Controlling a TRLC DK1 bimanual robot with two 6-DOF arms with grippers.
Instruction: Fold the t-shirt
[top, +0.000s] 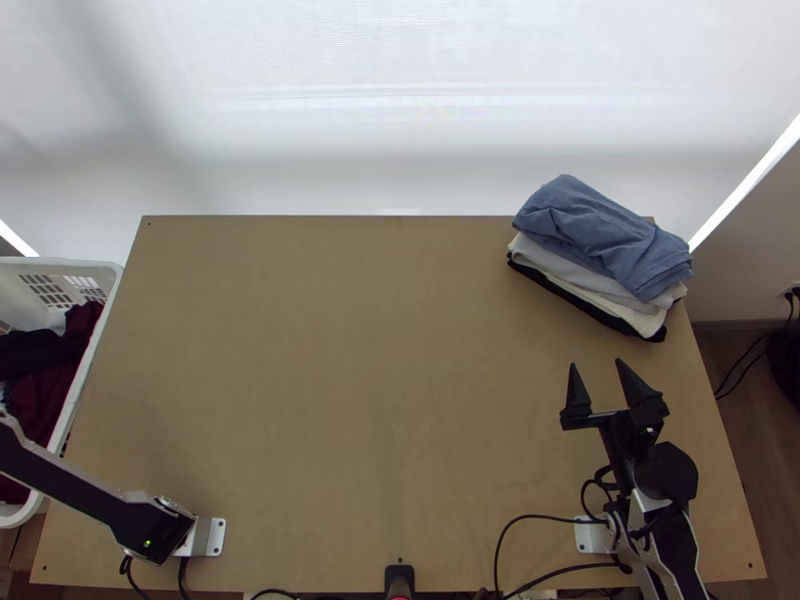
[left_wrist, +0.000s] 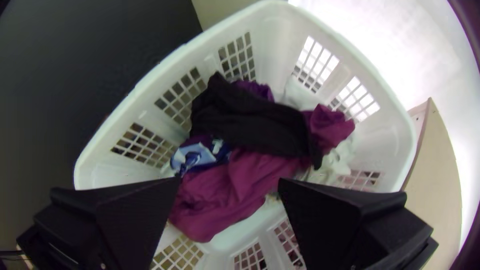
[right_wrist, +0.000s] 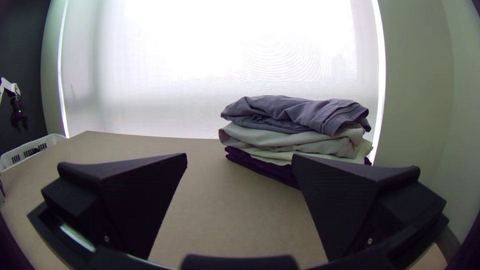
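Your left pincer (left_wrist: 230, 179) is released, with its two fingers well apart, and it is above the white basket (top: 90, 268) at the left side of the desk (top: 350, 380). Its arm (top: 85, 492) goes out over the left edge of the top view. Your right pincer (top: 597, 364) is also released, its fingers spread and holding nothing; it points to the far side of the desk, near the folded pile but apart from it.

Which piece is the t-shirt, you cannot tell with certainty. In the basket, the clothes lie bunched: a black piece (left_wrist: 255, 122) rests over a maroon piece (left_wrist: 220, 192), and beside them are a blue and white patterned piece (left_wrist: 197, 156) and some white cloth (left_wrist: 337, 162).

At the far right corner of the desk you have a pile of folded clothes. On its top lies a blue piece (top: 605, 235), somewhat wrinkled, then a light grey one (top: 572, 268), a cream one (top: 643, 320) and, at the bottom, a dark one (top: 580, 303).
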